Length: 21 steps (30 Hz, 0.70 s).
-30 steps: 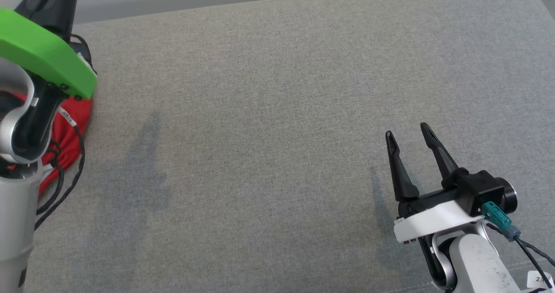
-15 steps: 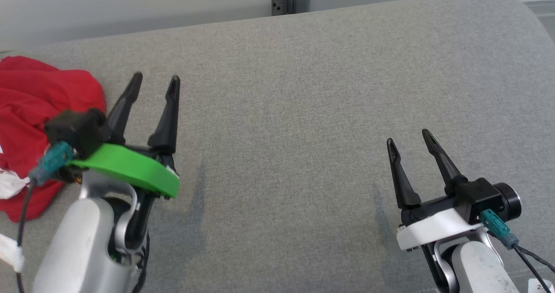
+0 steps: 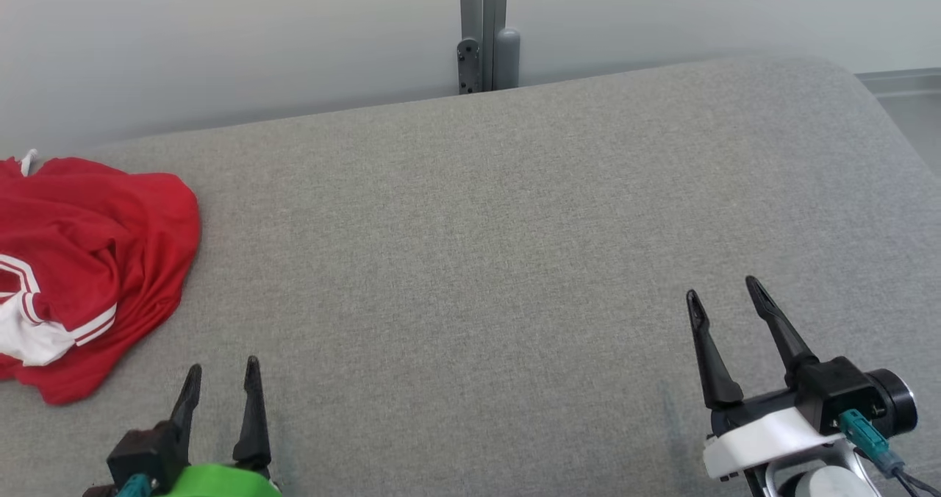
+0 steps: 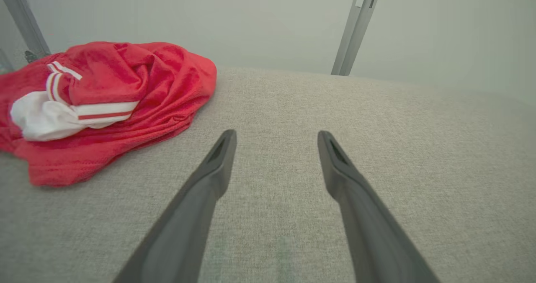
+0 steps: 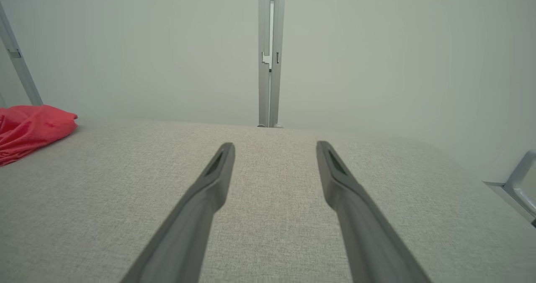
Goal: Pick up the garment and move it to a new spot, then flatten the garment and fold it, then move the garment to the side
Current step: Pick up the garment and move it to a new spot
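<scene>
The garment (image 3: 81, 262) is red with white striped trim and lies crumpled in a heap at the far left of the grey padded surface (image 3: 470, 247). In the left wrist view the garment (image 4: 104, 103) sits ahead and to the left of the fingers. My left gripper (image 3: 223, 372) is open and empty at the lower left, just in front of the heap and apart from it. At the lower right my right gripper (image 3: 724, 293) is open over bare fabric with nothing between its fingers. A red edge of the garment (image 5: 33, 128) shows far left in the right wrist view.
A pale wall with a grey metal post (image 3: 483, 30) runs behind the surface's far edge. The surface curves down at its right end (image 3: 875, 115). Bare grey fabric stretches between the two grippers.
My left gripper has let go of the garment and drawn back toward the lower left. The camera has tilted up, so the wall and post show more. The right gripper holds its pose.
</scene>
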Motion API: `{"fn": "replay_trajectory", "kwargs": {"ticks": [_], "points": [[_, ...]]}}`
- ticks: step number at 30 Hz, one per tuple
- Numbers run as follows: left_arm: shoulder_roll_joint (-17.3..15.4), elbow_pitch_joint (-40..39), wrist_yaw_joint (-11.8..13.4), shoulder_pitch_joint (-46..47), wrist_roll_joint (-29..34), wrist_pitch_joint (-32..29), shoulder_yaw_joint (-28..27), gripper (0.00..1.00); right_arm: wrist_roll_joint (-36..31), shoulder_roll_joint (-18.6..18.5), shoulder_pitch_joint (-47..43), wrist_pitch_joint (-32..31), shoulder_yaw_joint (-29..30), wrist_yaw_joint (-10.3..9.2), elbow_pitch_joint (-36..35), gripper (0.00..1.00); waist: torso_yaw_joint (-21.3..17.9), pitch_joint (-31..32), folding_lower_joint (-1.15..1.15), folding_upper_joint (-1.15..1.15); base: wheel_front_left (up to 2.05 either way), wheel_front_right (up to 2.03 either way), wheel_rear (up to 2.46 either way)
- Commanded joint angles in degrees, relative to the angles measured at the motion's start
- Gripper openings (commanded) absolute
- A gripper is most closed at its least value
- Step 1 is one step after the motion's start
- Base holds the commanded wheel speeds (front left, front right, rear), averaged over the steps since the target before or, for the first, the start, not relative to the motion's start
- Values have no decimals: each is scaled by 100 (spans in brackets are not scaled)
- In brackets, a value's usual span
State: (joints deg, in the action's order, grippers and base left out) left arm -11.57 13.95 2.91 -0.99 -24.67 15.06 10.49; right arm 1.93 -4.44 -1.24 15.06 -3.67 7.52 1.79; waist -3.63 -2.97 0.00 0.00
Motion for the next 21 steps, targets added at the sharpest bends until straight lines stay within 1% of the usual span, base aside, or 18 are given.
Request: {"fn": "replay_trajectory", "kwargs": {"ticks": [1, 3, 6, 11, 16, 19, 21], "points": [[39, -61, -86, -260, 206, 12, -179, 100, -32, -27, -116, 18, 53, -5, -32, 100, -5, 169, 0, 0, 0, 0, 0], [195, -165, -191, -442, 316, 12, -482, 100, -31, -30, -183, 18, 92, -5, -39, 100, 18, 202, 0, 0, 0, 0, 0], [367, -207, -415, -629, 577, 9, -800, 100, -24, -41, -248, 18, 151, -5, -31, 100, 73, 237, 0, 0, 0, 0, 0], [592, -316, -655, -607, 915, 10, -1208, 100, -31, -7, -268, 18, 194, -5, 20, 100, 144, 239, 0, 0, 0, 0, 0], [695, -283, -830, -437, 1158, 11, -1363, 100, -34, 13, -268, 18, 154, -5, 50, 100, 245, 214, 0, 0, 0, 0, 0], [763, -322, -894, -344, 1255, 11, -1430, 100, -20, 18, -286, 18, 128, -5, 57, 100, 443, 208, 0, 0, 0, 0, 0], [792, -327, -922, -318, 1277, 10, -1470, 100, -10, 23, -314, 18, 114, -5, 66, 100, 654, 227, 0, 0, 0, 0, 0]]}}
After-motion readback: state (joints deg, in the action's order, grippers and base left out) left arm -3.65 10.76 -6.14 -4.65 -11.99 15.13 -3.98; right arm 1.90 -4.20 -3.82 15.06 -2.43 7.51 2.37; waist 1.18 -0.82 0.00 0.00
